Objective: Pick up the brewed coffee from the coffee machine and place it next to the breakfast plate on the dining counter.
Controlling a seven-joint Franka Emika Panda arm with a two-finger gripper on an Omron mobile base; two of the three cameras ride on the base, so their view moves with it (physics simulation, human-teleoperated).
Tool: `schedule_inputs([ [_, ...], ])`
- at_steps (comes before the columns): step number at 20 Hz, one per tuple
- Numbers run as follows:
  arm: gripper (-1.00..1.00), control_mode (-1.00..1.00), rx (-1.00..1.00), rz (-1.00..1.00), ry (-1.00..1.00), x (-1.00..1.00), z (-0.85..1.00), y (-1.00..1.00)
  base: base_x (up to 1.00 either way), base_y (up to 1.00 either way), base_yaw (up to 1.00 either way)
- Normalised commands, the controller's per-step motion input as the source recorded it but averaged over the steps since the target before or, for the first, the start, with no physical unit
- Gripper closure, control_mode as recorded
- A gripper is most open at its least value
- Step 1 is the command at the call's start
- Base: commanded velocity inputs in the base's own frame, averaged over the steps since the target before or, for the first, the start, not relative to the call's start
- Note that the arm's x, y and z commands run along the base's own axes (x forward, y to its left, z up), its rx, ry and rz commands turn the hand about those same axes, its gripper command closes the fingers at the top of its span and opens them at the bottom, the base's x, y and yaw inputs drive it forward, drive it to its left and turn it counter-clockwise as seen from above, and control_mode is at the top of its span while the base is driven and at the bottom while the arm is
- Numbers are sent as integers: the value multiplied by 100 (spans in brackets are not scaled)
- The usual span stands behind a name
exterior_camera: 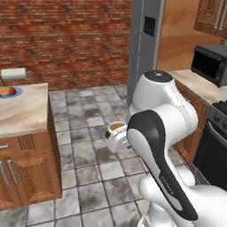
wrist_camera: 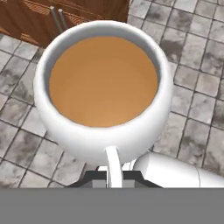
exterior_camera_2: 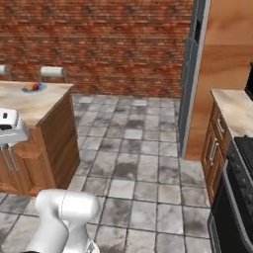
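Note:
The brewed coffee (wrist_camera: 103,83) is a white mug full of brown liquid, held upright over the tiled floor, and my gripper (wrist_camera: 113,178) is shut on its handle. In the left base view the mug (exterior_camera: 116,129) peeks out just left of my arm's elbow, in the open aisle. The breakfast plate (exterior_camera: 9,91), blue with red fruit, sits at the far end of the dining counter (exterior_camera: 24,113). From the right base view the plate (exterior_camera_2: 33,88) lies on the counter's (exterior_camera_2: 29,106) back part. The coffee machine is out of view.
A chair's pale backrest (exterior_camera: 13,73) stands behind the plate. My own white gripper shows against the counter's near end. A grey fridge (exterior_camera: 144,40), a microwave (exterior_camera: 210,64) and a black stove (exterior_camera: 217,142) line the right side. Tiled floor (exterior_camera_2: 138,158) lies between.

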Motion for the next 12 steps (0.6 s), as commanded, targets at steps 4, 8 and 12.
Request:
schedule_inputs([
  [4,100,100,0,0,0,0,0,0,75,-11,64],
  [8,100,100,0,0,0,0,0,0,100,-84,37],
  [12,100,100,0,0,0,0,0,0,100,-93,34],
])
